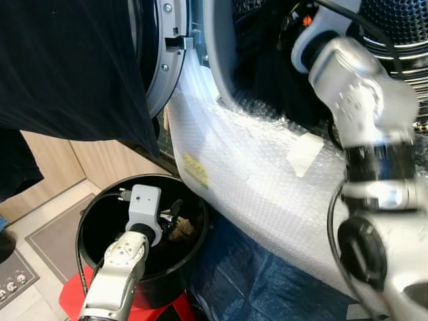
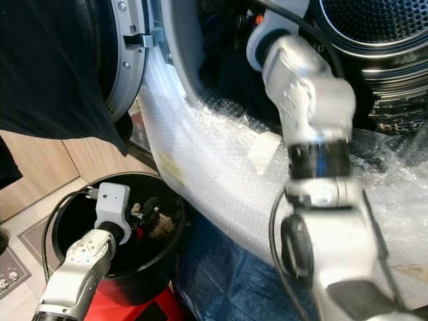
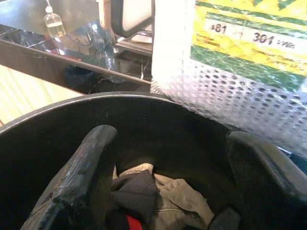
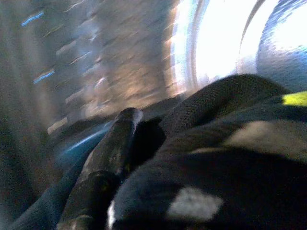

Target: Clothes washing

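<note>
The robot stands at a front-loading washing machine whose front is wrapped in bubble film, with its door swung open at about 10 o'clock in the head views. The remaining laundry, a small crumpled heap of grey, dark and red cloth, lies at the bottom of a black bucket on a red stool at 7 o'clock.

The left gripper hangs inside the bucket's mouth, fingers spread wide and empty, and the heap lies straight ahead and below it, between the two fingertips. This arm is plainly the nearer one to the heap; a short descent looks enough to reach it.

The right gripper is up at 1 o'clock, inside the drum opening. Dark clothing presses against its one visible finger, but whether the fingers clamp it cannot be told from the blurred wrist view.
</note>
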Controlling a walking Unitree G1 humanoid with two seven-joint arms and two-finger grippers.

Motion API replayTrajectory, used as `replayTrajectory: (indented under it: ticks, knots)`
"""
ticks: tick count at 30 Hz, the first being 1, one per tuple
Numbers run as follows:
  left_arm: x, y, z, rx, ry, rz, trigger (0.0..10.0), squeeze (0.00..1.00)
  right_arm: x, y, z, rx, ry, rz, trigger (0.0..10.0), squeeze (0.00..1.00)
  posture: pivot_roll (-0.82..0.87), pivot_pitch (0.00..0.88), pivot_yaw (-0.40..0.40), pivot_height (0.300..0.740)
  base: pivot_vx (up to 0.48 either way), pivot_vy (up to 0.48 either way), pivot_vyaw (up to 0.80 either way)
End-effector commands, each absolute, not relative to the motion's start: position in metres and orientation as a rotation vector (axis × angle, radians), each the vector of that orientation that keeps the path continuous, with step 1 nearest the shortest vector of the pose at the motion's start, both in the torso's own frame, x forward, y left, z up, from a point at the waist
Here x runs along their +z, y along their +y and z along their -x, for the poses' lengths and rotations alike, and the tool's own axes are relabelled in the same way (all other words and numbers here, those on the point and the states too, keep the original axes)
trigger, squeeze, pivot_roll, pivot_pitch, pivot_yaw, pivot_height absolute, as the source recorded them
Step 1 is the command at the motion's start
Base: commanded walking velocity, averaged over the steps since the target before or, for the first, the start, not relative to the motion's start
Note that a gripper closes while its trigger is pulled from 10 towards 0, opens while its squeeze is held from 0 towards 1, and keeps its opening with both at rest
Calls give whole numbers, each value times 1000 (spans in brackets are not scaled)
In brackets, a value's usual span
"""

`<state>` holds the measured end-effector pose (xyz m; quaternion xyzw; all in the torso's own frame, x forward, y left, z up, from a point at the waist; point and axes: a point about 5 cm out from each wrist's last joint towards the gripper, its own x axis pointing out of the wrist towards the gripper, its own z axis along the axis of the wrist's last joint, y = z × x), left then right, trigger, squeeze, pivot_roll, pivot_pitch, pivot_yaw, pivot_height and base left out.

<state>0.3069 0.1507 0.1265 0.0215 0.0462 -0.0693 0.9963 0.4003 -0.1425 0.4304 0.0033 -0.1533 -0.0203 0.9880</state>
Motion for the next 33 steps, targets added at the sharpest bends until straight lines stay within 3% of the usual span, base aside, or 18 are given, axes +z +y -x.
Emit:
replayTrajectory:
  ticks: [1, 7, 12, 13, 20, 25, 27, 29, 33]
  knots:
    - [130, 149, -307, -141, 83, -52, 10000, 0, 430, -145, -402, -74, -317, 1, 10000, 0, 107, 0, -45, 740, 0, 0, 0]
    - [130, 149, -307, -142, 83, -52, 10000, 0, 432, -144, -407, -91, -325, 7, 10000, 0, 107, 0, -45, 740, 0, 0, 0]
    - [126, 144, -303, -150, 96, -35, 10000, 0, 406, -169, -410, -316, -307, -24, 10000, 0, 84, 22, -48, 740, 0, 0, 0]
    - [125, 144, -303, -151, 97, -33, 10000, 0, 408, -187, -408, -425, -339, -11, 10000, 0, 83, 21, -48, 740, 0, 0, 0]
    - [127, 142, -305, -155, 91, -35, 10000, 0, 423, -205, -406, -410, -367, -7, 10000, 0, 96, 15, -45, 740, 0, 0, 0]
    - [130, 145, -306, -141, 79, -36, 10000, 0, 450, -254, -383, -622, -432, -141, 10000, 0, 107, 12, -50, 740, 0, 0, 0]
    - [130, 146, -305, -139, 79, -36, 10000, 0, 458, -258, -379, -611, -464, -211, 10000, 0, 119, 16, -54, 740, 0, 0, 0]
    - [130, 146, -305, -138, 80, -36, 10000, 0, 466, -245, -380, -522, -489, -174, 10000, 0, 113, 22, -52, 740, 0, 0, 0]
    - [130, 146, -305, -144, 85, -37, 10000, 0, 447, -178, -404, -155, -397, -92, 10000, 0, 92, 42, -39, 740, 0, 0, 0]
